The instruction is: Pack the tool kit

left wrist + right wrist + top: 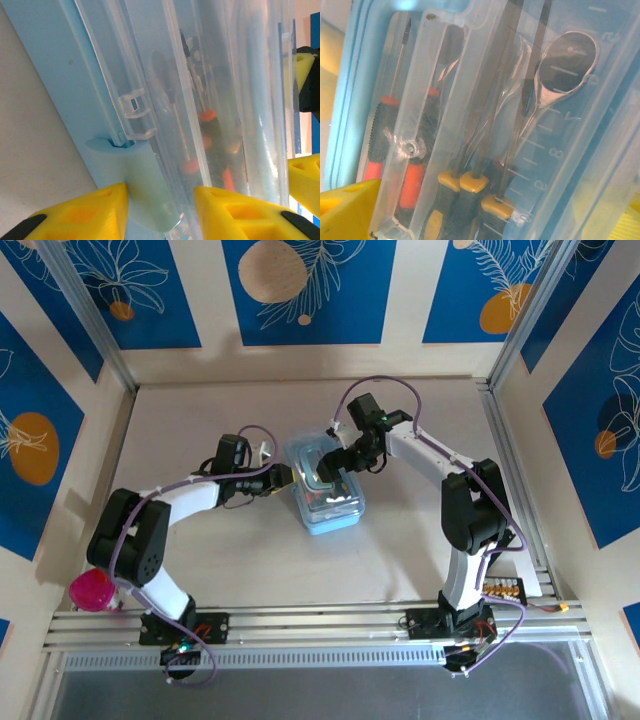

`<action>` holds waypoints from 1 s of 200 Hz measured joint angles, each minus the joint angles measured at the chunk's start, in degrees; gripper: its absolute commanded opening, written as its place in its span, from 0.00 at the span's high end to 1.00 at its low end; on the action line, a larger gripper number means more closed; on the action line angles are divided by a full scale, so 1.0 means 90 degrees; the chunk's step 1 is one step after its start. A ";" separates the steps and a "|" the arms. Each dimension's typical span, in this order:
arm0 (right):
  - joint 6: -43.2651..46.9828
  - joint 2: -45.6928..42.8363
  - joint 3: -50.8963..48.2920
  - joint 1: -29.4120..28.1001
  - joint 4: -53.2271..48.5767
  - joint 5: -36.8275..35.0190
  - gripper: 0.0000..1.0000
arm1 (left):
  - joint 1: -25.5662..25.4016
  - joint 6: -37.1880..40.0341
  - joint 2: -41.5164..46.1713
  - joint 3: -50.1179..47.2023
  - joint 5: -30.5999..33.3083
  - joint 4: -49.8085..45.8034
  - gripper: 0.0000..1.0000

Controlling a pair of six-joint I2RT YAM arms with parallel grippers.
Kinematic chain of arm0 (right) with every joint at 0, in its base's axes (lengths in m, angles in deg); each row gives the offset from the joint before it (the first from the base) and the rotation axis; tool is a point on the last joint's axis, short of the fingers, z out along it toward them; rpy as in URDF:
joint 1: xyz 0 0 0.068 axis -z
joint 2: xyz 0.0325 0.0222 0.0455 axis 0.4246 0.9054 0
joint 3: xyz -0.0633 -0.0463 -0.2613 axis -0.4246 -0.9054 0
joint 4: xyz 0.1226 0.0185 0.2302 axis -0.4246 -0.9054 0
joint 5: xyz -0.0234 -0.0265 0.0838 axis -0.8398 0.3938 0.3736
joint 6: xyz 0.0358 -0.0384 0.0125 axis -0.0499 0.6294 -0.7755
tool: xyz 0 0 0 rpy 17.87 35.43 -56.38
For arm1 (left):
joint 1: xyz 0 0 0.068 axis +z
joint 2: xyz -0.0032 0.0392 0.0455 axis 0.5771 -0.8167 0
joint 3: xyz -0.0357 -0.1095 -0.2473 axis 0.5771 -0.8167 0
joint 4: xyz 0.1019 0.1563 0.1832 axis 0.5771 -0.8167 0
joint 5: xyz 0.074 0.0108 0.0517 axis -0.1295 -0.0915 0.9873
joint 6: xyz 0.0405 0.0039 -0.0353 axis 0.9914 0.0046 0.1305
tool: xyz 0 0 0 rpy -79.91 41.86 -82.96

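looking at the tool kit (327, 502) mid-counter (400, 550), between the two arms. lies flat, long axis running near-to-far, far end swung slightly left. translucent light-blue base, clear lid down on top, tools readable through the plastic.

through the lid in the right wrist view:
- red-and-black-handled screwdrivers (380, 140) at left
- yellow-and-black-handled drivers (470, 185) in the middle, shafts lined up with the case's long side
- round metal head (568, 62) at right, next to moulded scale marks in the lid

left end effector (272, 478) up against the left long side of the case. in its wrist view (160, 212):
- yellow fingers (80, 215) spread either side of the light-blue latch tab (145, 185)
- one finger touching the tab, the other apparently just clear of it, though hard to judge through the clear lid
- reads as released, not clamped

clear lid clip (135, 107) sitting right above the tab. orange-red handle blurs visible deeper inside.

right end effector (340, 462) hanging over the far half of the lid. in its wrist view (485, 220):
- fingers (347, 205) wide apart, released, gripping nothing
- one at the lower-left corner by the lid edge, the other a yellow blur at lower right

pink cup (92, 590) at the near-left counter edge beside the left arm's base, well apart from the kit.
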 measured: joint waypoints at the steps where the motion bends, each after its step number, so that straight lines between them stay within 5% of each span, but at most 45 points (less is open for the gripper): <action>1: 0.0000 0.0000 0.0000 0.0000 0.0000 0.0000 0.07 | 0.0000 0.0000 0.0000 0.0000 -0.0002 0.0000 0.58; 111: 0.0005 0.0063 0.0104 0.0012 -0.0112 0.0034 0.07 | -0.0002 -0.0085 0.0214 -0.0051 0.0078 0.0024 0.58; 200: -0.0126 0.0163 0.0299 -0.0080 -0.0323 -0.0342 0.07 | 0.0019 0.0755 0.0568 -0.0112 0.0362 -0.0372 0.58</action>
